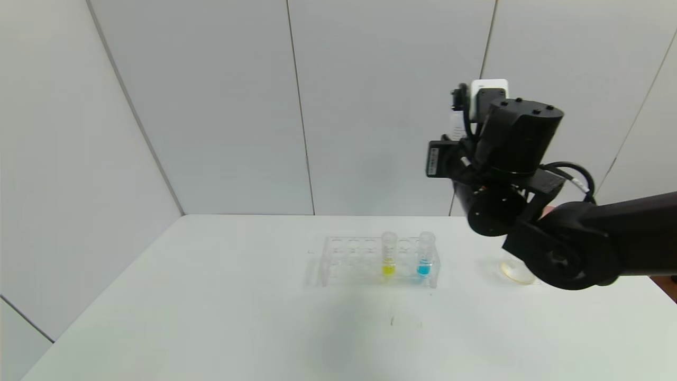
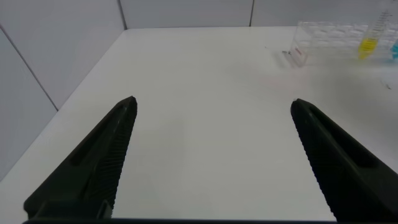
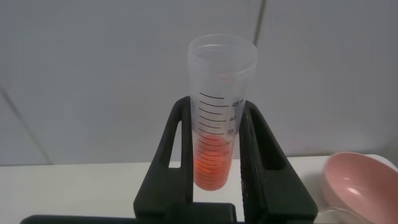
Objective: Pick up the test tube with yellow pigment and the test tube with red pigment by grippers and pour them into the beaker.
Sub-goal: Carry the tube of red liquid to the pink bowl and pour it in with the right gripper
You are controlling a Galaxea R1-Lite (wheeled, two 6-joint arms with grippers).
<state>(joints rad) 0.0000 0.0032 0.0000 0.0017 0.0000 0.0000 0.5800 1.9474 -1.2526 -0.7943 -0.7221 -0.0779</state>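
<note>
Holding the red tube (image 3: 219, 124) upright between my right fingers (image 3: 214, 162) so nothing spills before the beaker (image 1: 515, 271) below; yellow tube (image 1: 389, 254) waits racked, left fingers (image 2: 211, 162) wide.

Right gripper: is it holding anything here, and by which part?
The right gripper is shut on the test tube with red pigment, clamping its lower half at the liquid. The left gripper is open and holds nothing.

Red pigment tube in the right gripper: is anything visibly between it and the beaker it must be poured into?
Nothing visible does. The right gripper is shut on the test tube with red pigment, raised near the beaker. The robot's own arm hides most of the beaker in the head view. The pink bowl sits beside it.
</note>
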